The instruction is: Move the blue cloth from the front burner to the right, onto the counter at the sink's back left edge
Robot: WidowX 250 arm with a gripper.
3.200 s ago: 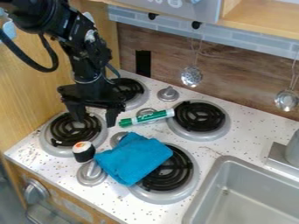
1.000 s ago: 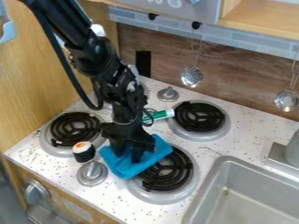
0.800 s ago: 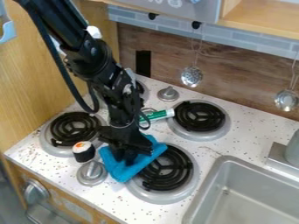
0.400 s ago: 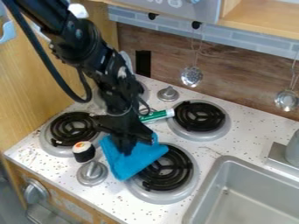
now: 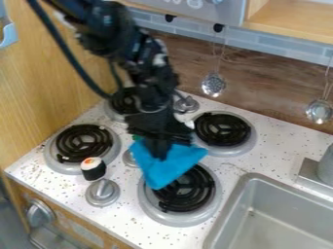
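The black gripper (image 5: 158,151) hangs over the middle of the stove, shut on the blue cloth (image 5: 165,168). The cloth droops below it, partly over the front right burner (image 5: 190,190). Behind the gripper, the green and white marker is mostly hidden, with a bit of its green end (image 5: 136,137) visible at the left. A sushi roll toy (image 5: 93,168) stands to the left, beside the front left burner (image 5: 83,144).
A metal sink (image 5: 284,211) lies at the lower right. Stove knobs (image 5: 102,192) stick up among the burners. The back right burner (image 5: 222,130) is close to the gripper's right. Ladles (image 5: 213,84) hang on the back wall.
Since the first frame the gripper came down to the cloth and closed on it. It has since raised the cloth and carried it right and back, over the marker in this view.
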